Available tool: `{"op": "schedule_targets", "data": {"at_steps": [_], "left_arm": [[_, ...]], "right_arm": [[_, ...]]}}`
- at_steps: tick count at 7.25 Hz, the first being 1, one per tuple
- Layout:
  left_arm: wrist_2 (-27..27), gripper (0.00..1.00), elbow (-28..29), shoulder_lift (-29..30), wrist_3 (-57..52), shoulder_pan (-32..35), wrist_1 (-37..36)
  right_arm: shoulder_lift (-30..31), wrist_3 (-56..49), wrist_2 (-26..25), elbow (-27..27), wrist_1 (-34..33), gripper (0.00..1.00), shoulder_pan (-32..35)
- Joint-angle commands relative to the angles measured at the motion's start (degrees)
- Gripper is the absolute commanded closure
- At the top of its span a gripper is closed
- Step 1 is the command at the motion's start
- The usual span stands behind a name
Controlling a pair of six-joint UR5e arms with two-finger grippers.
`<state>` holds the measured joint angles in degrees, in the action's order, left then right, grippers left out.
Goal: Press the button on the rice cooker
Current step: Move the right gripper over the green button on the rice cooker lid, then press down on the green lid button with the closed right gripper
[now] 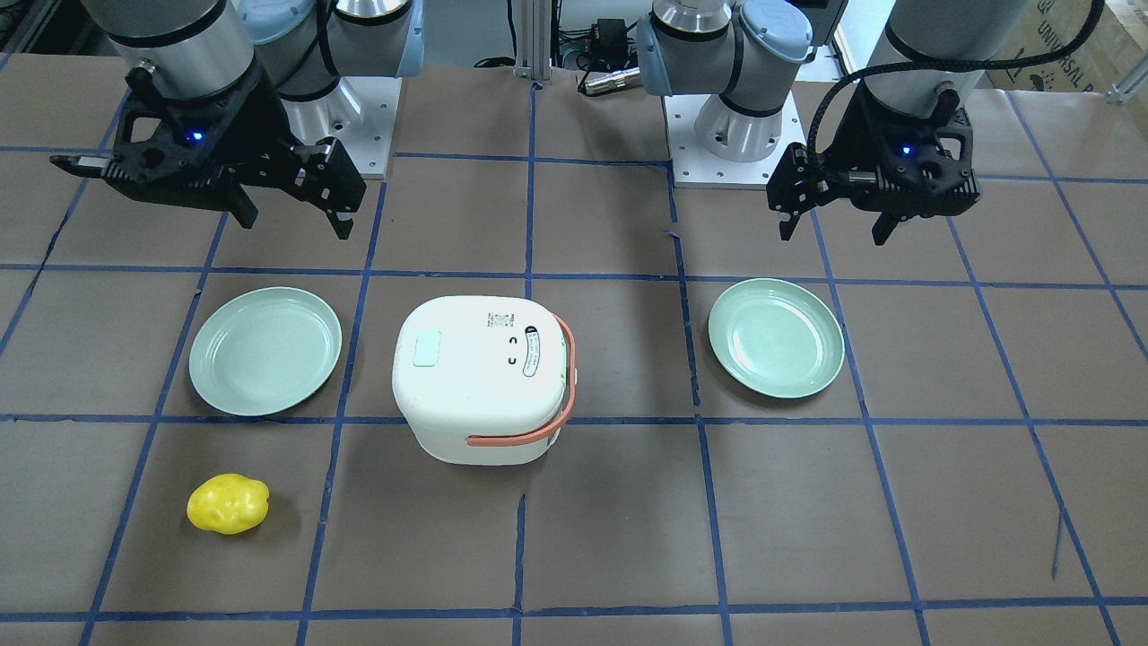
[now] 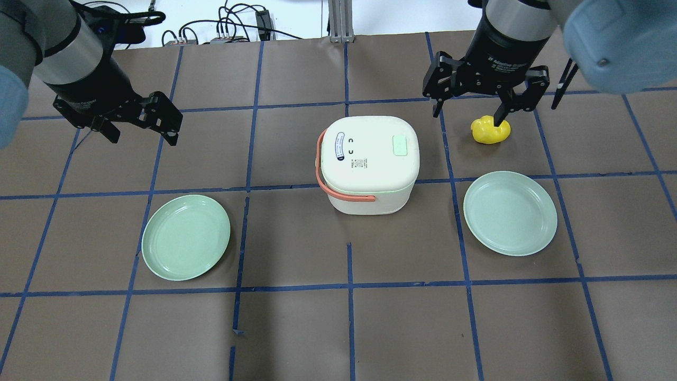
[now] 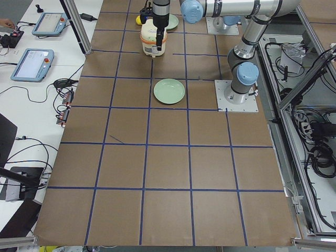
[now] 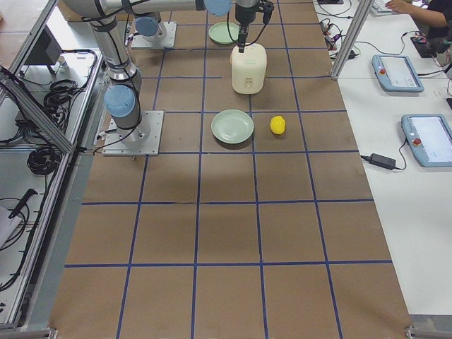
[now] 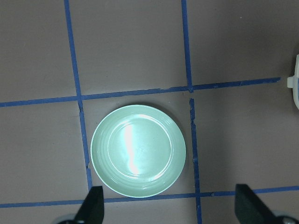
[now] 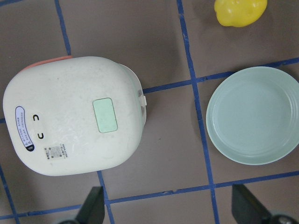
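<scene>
The white rice cooker (image 1: 480, 377) with an orange handle (image 1: 529, 437) stands mid-table, lid shut. A pale green rectangular button (image 1: 427, 348) sits on its lid; it also shows in the overhead view (image 2: 400, 145) and the right wrist view (image 6: 105, 115). My right gripper (image 2: 468, 117) is open and empty, hovering high, to the right of the cooker (image 2: 370, 164). In its wrist view the cooker (image 6: 70, 116) lies ahead and to the left of the fingertips (image 6: 93, 205). My left gripper (image 2: 143, 136) is open and empty, high over the table's left side, well apart from the cooker.
A green plate (image 2: 186, 237) lies left of the cooker, below my left gripper (image 5: 170, 207). A second green plate (image 2: 510, 212) lies to the right. A yellow lemon-like object (image 2: 491, 131) lies on the table beyond my right gripper.
</scene>
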<state>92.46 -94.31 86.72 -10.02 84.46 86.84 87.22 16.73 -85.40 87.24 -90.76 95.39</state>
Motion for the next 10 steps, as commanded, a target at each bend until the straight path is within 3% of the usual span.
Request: {"op": "schedule_targets", "data": {"at_steps": [1,3,4,10], "left_arm": [[0.0,0.0,0.0,0.0,0.0,0.0,0.0],[0.0,0.0,0.0,0.0,0.0,0.0,0.0],[0.0,0.0,0.0,0.0,0.0,0.0,0.0],[0.0,0.0,0.0,-0.1,0.0,0.0,0.0]], "right_arm": [[-3.8,4.4,0.1,-0.4,-4.5,0.36,5.1],[-5.2,4.5,1.5,-0.1,-4.6,0.71,5.6],[-6.7,4.8,3.9,-0.4,-4.6,0.8,5.6],[-8.3,5.9,3.9,0.7,-4.4,0.93,5.6]]}}
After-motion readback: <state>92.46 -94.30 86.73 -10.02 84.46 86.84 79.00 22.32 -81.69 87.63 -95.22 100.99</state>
